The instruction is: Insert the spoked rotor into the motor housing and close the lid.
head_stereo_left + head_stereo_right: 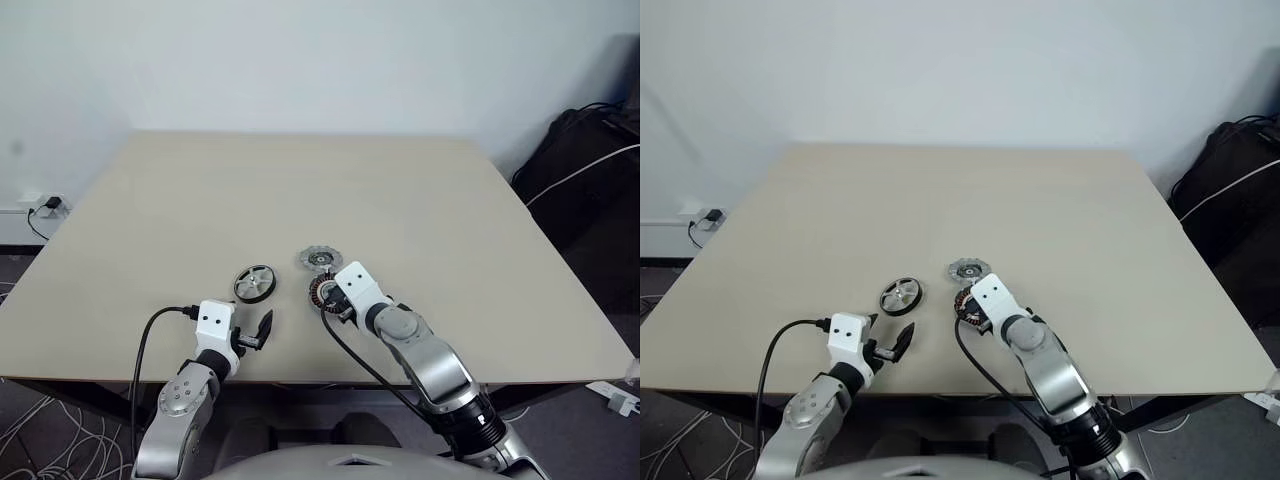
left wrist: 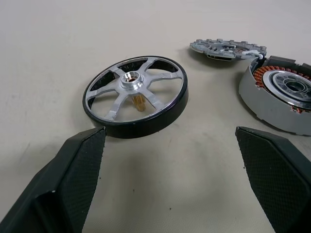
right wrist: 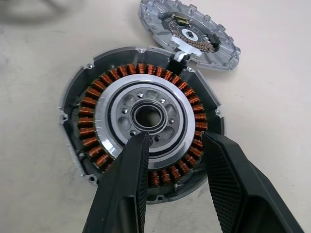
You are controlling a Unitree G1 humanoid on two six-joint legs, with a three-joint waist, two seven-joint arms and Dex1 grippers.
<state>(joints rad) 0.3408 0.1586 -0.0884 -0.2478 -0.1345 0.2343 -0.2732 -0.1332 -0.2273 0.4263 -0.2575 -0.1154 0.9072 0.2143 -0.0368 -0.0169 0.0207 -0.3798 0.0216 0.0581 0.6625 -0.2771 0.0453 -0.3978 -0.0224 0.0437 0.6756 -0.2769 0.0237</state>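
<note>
Three small round parts lie near the front edge of a big tan table (image 1: 420, 200), the biggest thing here. No brand, label or writing can be read on any of them.

Next in size are the two claws. The left gripper (image 1: 262, 328) hangs just over the table with its two black fingers (image 2: 73, 184) spread wide apart, and it holds nothing. The spoked rotor (image 2: 136, 94) lies flat on the table just past those fingers, not touching them. The right gripper (image 3: 172, 150) leans down over the motor housing (image 3: 141, 121). Its fingers are partly open, with a gap between them, and their tips sit over the pale middle and the ring of copper coils. I cannot tell if they touch it. They do not hold anything.

The motor housing lies flat and open on the table, to the right of the rotor. The lid (image 3: 189, 31) sits tilted just beyond the housing, right at its rim, with its notched edge showing.
</note>
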